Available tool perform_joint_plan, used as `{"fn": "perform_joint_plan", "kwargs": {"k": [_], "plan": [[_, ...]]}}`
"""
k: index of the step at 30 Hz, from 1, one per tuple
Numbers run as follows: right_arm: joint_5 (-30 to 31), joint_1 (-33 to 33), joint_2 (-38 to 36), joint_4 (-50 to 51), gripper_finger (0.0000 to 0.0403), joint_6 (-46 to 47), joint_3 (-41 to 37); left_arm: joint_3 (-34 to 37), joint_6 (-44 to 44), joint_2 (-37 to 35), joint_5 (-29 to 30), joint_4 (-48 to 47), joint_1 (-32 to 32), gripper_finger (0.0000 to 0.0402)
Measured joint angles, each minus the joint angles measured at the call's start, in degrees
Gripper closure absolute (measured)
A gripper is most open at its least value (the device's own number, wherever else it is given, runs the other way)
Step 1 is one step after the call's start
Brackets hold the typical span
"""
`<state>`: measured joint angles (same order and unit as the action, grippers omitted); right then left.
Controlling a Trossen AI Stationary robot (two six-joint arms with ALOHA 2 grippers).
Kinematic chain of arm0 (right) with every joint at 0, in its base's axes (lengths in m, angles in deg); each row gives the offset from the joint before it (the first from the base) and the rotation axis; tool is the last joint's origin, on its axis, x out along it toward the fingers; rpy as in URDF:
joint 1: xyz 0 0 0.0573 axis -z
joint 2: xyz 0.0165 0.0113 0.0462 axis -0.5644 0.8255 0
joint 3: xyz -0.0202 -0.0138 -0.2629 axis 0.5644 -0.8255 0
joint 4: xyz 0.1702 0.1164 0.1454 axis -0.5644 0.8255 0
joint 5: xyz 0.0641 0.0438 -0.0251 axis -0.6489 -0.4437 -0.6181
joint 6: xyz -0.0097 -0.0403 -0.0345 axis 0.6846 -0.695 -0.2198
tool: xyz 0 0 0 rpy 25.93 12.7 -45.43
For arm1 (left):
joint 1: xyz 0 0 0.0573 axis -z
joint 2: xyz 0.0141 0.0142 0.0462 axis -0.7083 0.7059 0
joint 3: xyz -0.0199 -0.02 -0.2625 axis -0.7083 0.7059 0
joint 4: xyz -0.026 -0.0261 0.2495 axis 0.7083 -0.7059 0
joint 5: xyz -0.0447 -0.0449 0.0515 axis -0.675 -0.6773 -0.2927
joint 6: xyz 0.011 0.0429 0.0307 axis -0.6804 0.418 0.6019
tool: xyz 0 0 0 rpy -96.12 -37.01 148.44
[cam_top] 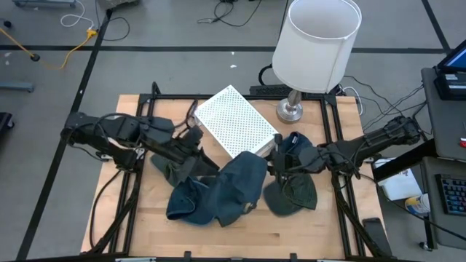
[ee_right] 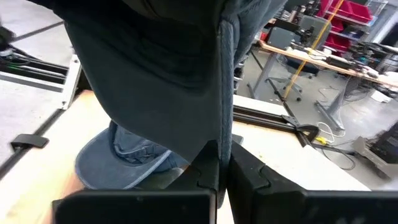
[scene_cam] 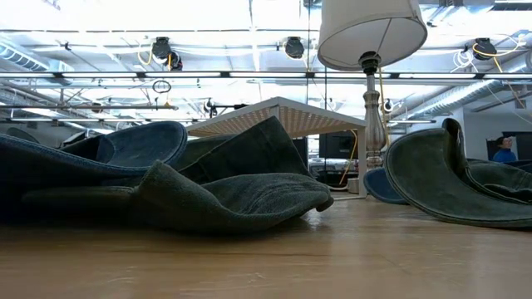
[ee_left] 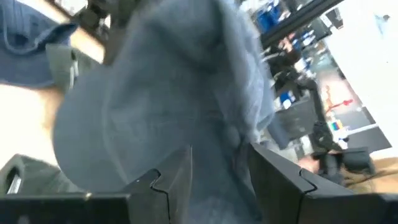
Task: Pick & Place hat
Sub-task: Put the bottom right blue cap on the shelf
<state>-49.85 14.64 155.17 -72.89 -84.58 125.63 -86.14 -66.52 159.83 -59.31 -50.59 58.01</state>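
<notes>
Blue denim hat (cam_top: pixel 237 185) lies crumpled beside an olive hat (cam_top: pixel 291 195)

Two dark, slender jointed arms are seen, with black cables running along their links. The fingers (ee_right: pixel 249 177) of each gripper are made of black, angular, blocky plastic with stepped edges.

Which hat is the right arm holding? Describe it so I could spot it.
Start at the white lamp at the table's far edge. Just in front of its base, the right pincer pinches the dark blue hat. It is raised, while the olive hat beside it lies flat.
</notes>
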Motion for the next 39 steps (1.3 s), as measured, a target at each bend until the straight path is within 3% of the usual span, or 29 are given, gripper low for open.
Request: {"fn": "perform_joint_plan", "kwargs": {"k": [9,22,31,39], "plan": [[0.1,1.3,0.0,1.9,0.0399,2.5,0.0,0.0,0.1,1.8,-5.2,1.8,-0.2,0.0243],[-0.2,1.3,0.0,1.2,0.0399,5.6,0.0,0.1,-1.3,2.1,-0.9,0.5,-2.3,0.0243],[-3.1,1.3,0.0,1.8,0.0399,6.5,0.0,0.1,3.0,2.1,-3.3,-0.2,-3.1,0.0243],[0.0,1.3,0.0,0.9,0.0399,6.5,0.0,0.1,4.1,2.1,-5.6,-0.3,-3.1,0.0243]]}}
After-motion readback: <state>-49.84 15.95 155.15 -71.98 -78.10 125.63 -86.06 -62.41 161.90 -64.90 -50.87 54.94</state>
